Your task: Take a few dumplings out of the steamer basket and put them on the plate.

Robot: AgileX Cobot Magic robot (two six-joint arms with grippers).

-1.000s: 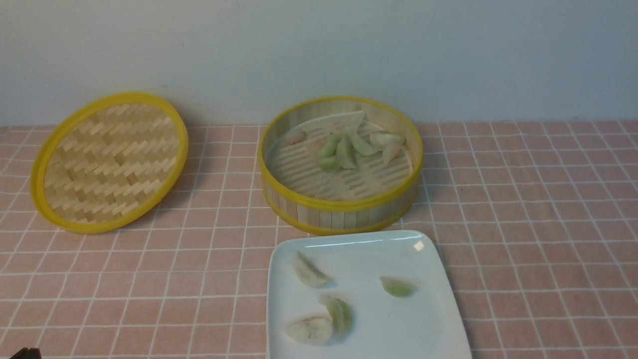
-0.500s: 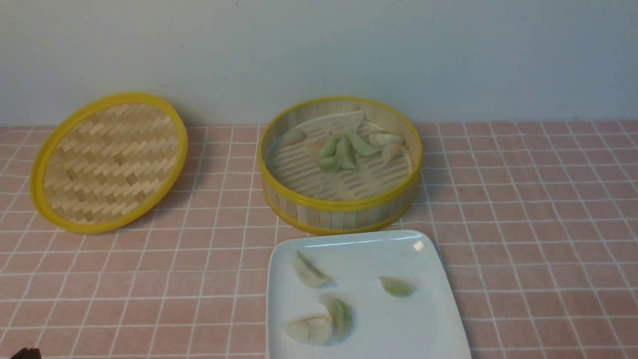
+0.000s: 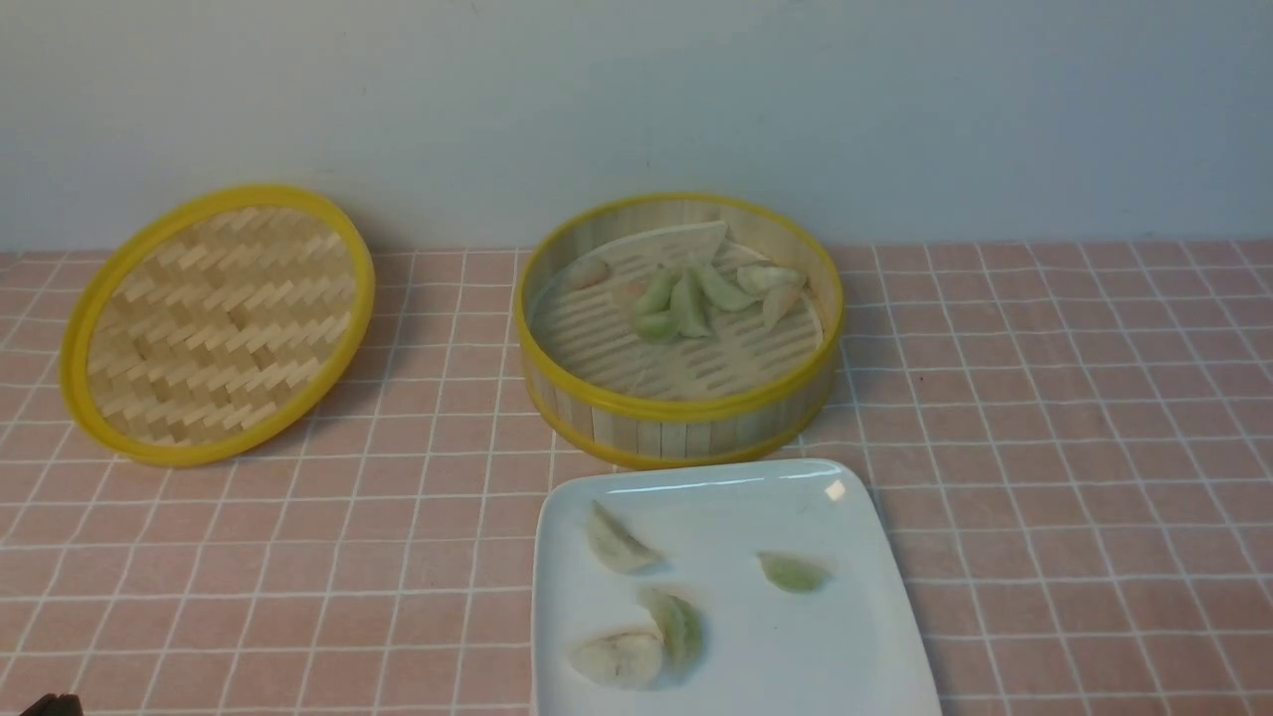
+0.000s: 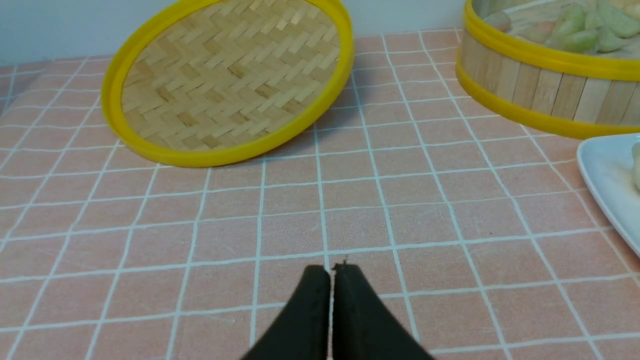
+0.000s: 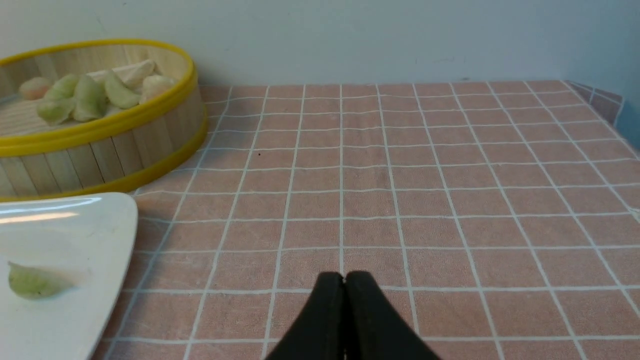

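Note:
The round bamboo steamer basket (image 3: 679, 423) stands at the middle back of the table and holds several green, cream and pinkish dumplings (image 3: 686, 301). In front of it the white square plate (image 3: 855, 646) carries several dumplings (image 3: 617, 542), among them a green one (image 3: 793, 573). My left gripper (image 4: 331, 270) is shut and empty, low over the cloth near the front left, well short of the basket (image 4: 545, 95). My right gripper (image 5: 344, 276) is likewise shut and empty, to the right of the plate (image 5: 100, 215). Only a dark bit of the left gripper shows in the front view.
The flat woven yellow-rimmed lid (image 3: 214, 323) lies tilted at the back left. A pink checked cloth (image 3: 1074, 418) covers the table, and a pale wall runs behind it. The table's right edge (image 5: 620, 115) shows in the right wrist view.

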